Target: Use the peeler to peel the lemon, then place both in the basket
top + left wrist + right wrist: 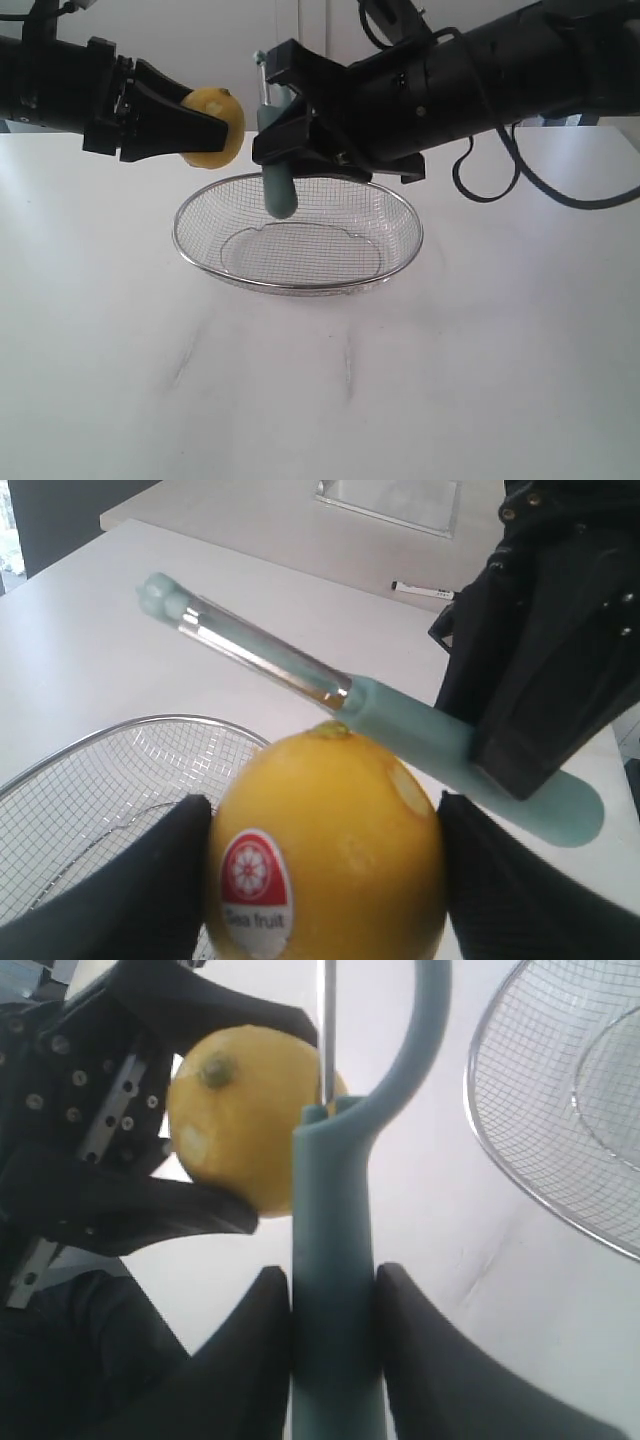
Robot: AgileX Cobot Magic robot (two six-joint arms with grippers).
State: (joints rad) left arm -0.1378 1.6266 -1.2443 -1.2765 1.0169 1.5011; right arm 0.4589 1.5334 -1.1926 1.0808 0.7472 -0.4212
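Exterior: left claw (205,128) clamped on the lemon (213,103), held in the air. Right claw (285,115) grips the peeler (279,190) by its teal handle, upright, lemon just beside its tip. Wire mesh basket (300,285) sits below both claws on the white tabletop (480,380)
Left wrist: lemon between both fingers (130,880), red sticker facing the camera, peeler crossing just beyond it
Right wrist: handle pinched tight, blade in front of the lemon, contact can't tell

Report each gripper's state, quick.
Left gripper: jaws closed on the lemon.
Right gripper: jaws closed on the peeler, gripped by its handle.
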